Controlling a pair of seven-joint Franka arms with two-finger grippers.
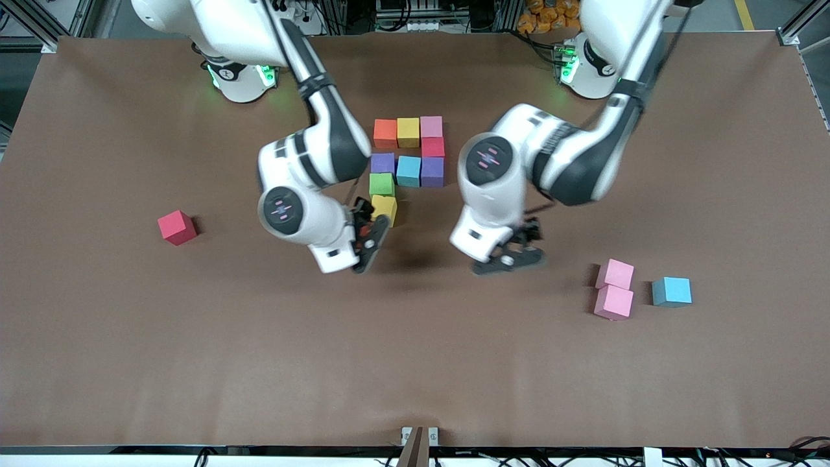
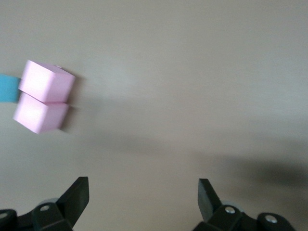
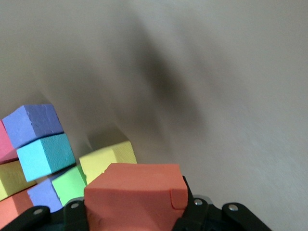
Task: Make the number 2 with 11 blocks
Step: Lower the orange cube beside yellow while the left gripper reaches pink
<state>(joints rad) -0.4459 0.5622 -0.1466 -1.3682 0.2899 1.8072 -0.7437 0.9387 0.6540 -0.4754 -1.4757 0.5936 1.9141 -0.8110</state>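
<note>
Right claw gripping an orange block well above the bench, beside the yellow block ending the part-built 2, left claw open over bare bench, two pink blocks and a blue block near it, red block toward the right arm's end.

Partial number 2, nine cubes laid

An orange block, held aloft, sits at 6 o'clock of the bottom yellow cube; a crimson cube at 9, two touching pink cubes and a blue cube at 4.
</note>
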